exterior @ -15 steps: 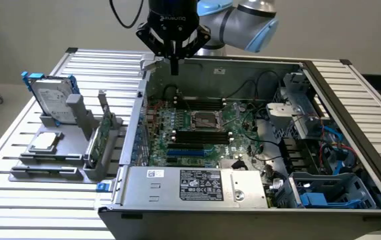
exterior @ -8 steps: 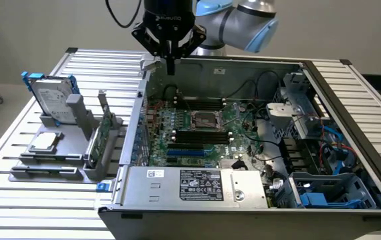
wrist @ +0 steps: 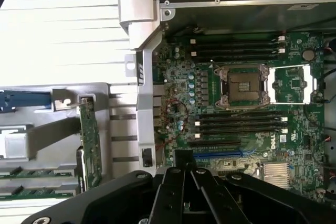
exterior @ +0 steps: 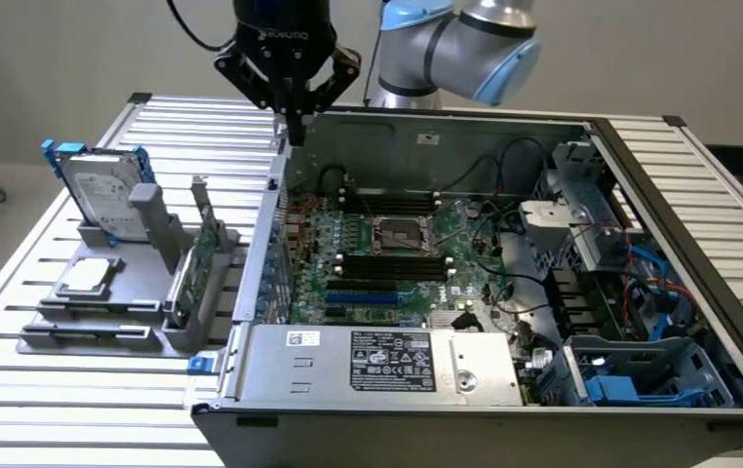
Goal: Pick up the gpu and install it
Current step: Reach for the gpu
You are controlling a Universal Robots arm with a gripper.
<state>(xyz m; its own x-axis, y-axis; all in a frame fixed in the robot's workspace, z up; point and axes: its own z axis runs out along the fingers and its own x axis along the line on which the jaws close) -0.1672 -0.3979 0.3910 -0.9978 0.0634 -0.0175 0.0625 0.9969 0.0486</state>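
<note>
- While it hovers over the open computer case (exterior: 385, 434) back edge, gripper (exterior: 296, 132) has jaws together, empty (nothing pinched)
- gpu (exterior: 181, 281) stands on edge in gray rack (exterior: 98, 314), just beside case, apart from gripper

Matt black end effector (exterior: 296, 135), metal table (exterior: 59, 409)

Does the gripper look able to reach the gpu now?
Probably yes: the gpu stands upright in its holder, top edge uncovered; the shut gripper hangs above the case wall nearby.
</note>
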